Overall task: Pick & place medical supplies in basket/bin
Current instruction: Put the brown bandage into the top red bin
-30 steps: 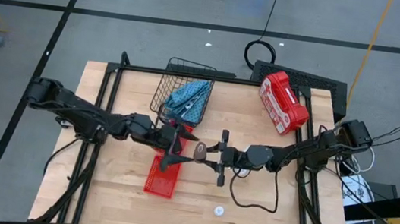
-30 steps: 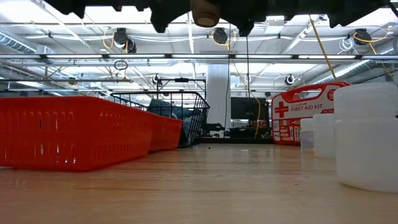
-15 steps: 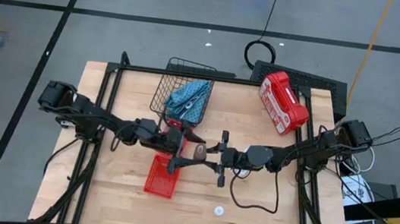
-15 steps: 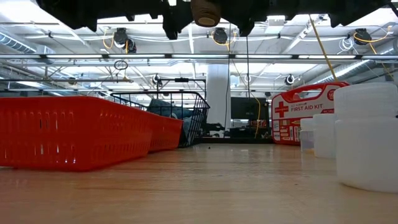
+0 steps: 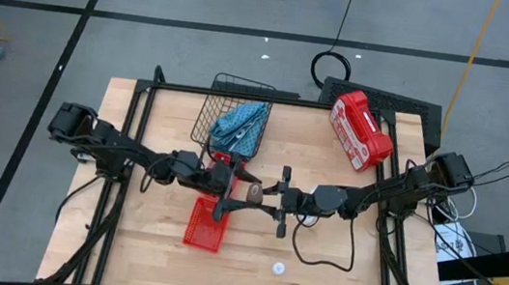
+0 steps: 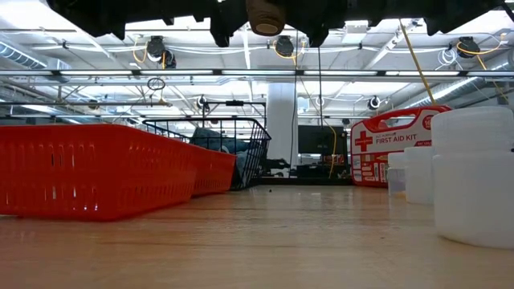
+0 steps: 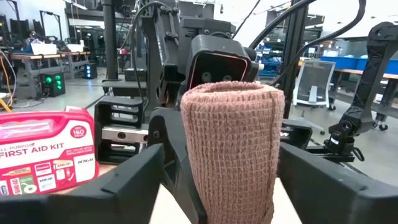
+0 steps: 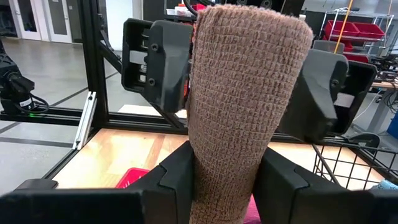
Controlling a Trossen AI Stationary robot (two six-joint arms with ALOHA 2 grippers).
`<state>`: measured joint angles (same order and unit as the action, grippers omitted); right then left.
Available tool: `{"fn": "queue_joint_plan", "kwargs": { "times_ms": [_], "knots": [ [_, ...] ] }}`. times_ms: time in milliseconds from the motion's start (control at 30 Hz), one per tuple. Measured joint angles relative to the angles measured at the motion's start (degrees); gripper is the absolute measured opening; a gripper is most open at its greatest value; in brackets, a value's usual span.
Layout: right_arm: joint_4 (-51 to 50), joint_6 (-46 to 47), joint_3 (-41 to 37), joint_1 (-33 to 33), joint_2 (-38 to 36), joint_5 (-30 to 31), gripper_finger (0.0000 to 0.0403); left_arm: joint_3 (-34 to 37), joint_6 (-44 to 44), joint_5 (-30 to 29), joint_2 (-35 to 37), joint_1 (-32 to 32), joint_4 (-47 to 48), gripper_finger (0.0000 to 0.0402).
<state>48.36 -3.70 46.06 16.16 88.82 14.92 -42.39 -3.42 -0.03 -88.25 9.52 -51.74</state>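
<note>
Brown roll passing between grippers above mid-table

High view: the brown bandage roll (image 5: 254,192) is hanging between the left gripper (image 5: 234,185) and right gripper (image 5: 272,196). Wrist views: right fingers are pinching its soft, light, grippy sides; left fingers are flanking it, seemingly not clamping.

A brown bandage roll (image 5: 254,192) is standing upright between both pincers above the table. A light-blue pouch (image 5: 240,123) is lying in the wire basket (image 5: 225,93); a red bin (image 5: 206,225) is sitting nearby.
</note>
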Motion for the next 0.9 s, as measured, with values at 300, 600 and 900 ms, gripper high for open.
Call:
{"fn": "queue_joint_plan", "kwargs": {
  "times_ms": [300,600,900],
  "knots": [
    [-0.2,0.1,0.0,-0.1,0.0,0.1,0.0121,0.0,-0.2,0.2,0.0,0.0,-1.9,0.0185],
    [-1.9,5.6,0.0,-0.3,0.0,0.0,0.0137,0.0,0.3,0.1,0.1,0.0,-1.7,0.0126],
    [-14.6,6.3,-0.1,-0.3,-6.4,0.0,0.0237,-0.1,-3.8,1.1,9.7,0.0,7.9,0.0085]
  ]
}}
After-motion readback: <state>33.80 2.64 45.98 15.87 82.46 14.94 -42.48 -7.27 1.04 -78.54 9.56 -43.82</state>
